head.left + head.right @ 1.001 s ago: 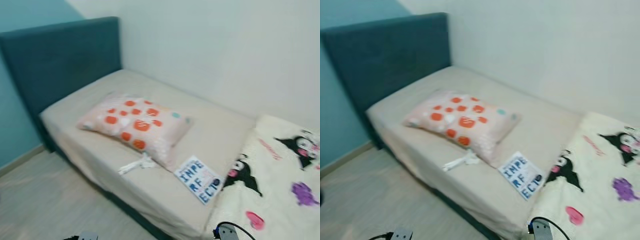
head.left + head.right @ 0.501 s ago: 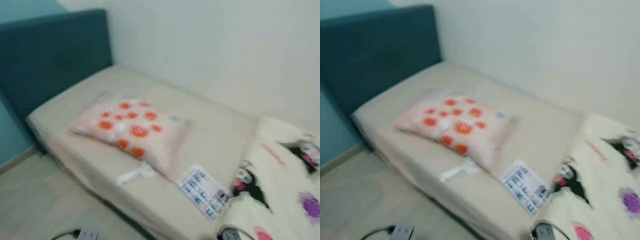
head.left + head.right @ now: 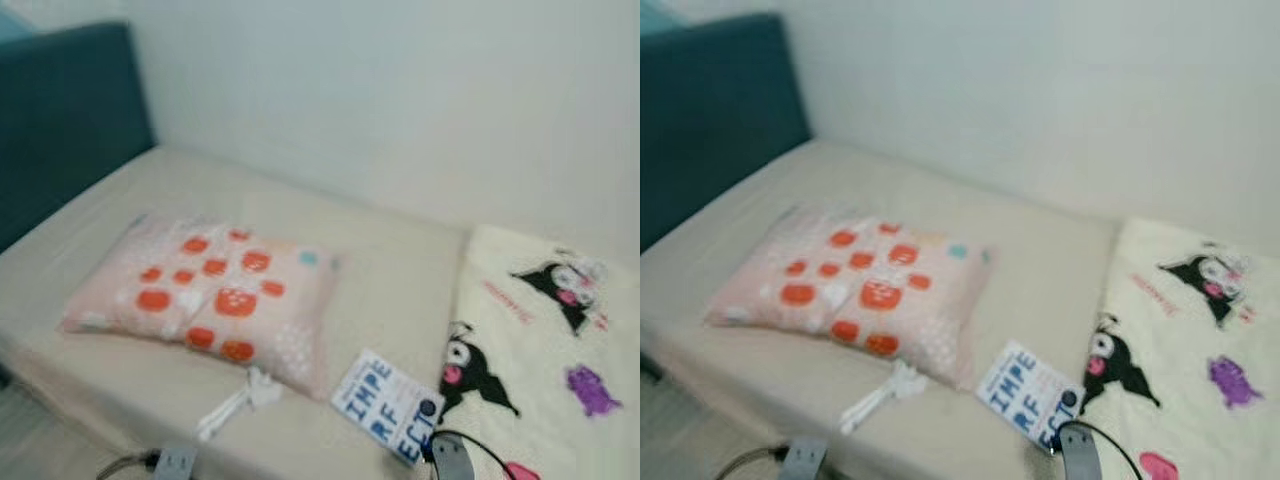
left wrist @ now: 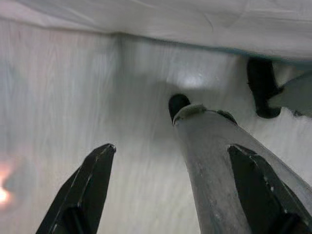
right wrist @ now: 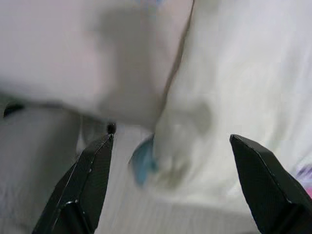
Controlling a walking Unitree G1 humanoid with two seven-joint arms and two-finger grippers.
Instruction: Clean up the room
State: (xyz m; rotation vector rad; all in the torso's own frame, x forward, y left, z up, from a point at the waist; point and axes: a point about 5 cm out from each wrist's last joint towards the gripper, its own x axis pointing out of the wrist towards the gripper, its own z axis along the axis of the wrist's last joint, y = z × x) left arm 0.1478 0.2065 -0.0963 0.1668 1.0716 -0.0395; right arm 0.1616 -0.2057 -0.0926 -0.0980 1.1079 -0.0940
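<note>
On the bed (image 3: pixel 400 270), a book (image 3: pixel 387 405) is seen just beside the spotted pillow (image 3: pixel 210 295), while the left gripper (image 4: pixel 170 161) and right gripper (image 5: pixel 170 161) are held with fingers apart.

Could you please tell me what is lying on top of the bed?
On the bed: a spotted pillow, a small white item, a lettered book and a cartoon-print blanket. Anything beneath them is hidden.

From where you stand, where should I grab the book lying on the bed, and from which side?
Probably the book's near corner, coming from the bed's front edge. It lies flat on the sheet, so the fingers need an edge to slide under. Its right side touches the cartoon blanket, and the spotted pillow sits just left, leaving the front side freest.
</note>
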